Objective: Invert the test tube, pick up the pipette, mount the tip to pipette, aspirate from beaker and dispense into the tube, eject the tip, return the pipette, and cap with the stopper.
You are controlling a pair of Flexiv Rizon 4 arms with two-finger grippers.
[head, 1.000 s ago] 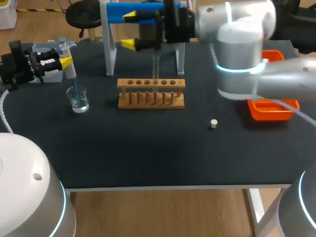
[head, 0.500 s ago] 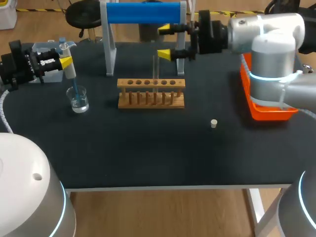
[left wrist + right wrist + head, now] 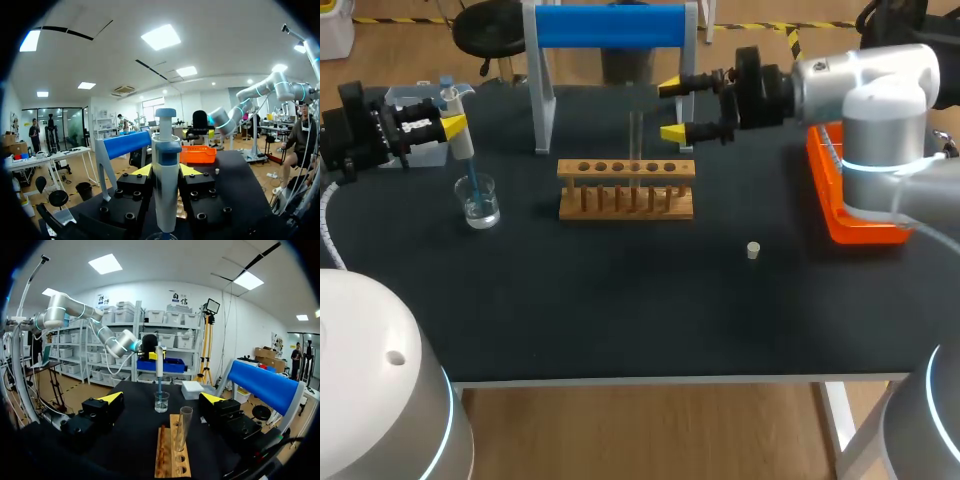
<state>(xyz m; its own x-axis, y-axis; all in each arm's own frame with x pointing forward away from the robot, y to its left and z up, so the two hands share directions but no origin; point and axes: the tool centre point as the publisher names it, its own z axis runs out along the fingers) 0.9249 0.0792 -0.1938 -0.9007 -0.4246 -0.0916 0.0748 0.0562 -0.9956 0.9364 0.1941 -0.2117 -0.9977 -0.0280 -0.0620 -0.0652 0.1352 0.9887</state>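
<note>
My left gripper [image 3: 453, 120] is at the far left, shut on the white-and-blue pipette [image 3: 463, 150], whose blue tip dips into the water in the glass beaker [image 3: 480, 203]. In the left wrist view the pipette [image 3: 166, 150] stands upright between the yellow tips of that gripper [image 3: 166, 171]. A clear test tube [image 3: 635, 140] stands mouth up in the wooden rack [image 3: 626, 190]. My right gripper [image 3: 675, 108] hovers open just right of the tube, level with its top. Its wrist view shows the tube [image 3: 182, 427] ahead, between the wide-apart fingers [image 3: 111, 397]. The small stopper [image 3: 753, 250] lies on the mat.
A stand with a blue roller [image 3: 610, 25] rises behind the rack. An orange tray [image 3: 860, 225] sits at the right edge under my right arm. A white box [image 3: 410, 98] stands behind the left gripper.
My right arm has drawn back to the right, from in front of the blue stand to just right of the test tube, still open. The left arm and pipette have not moved.
</note>
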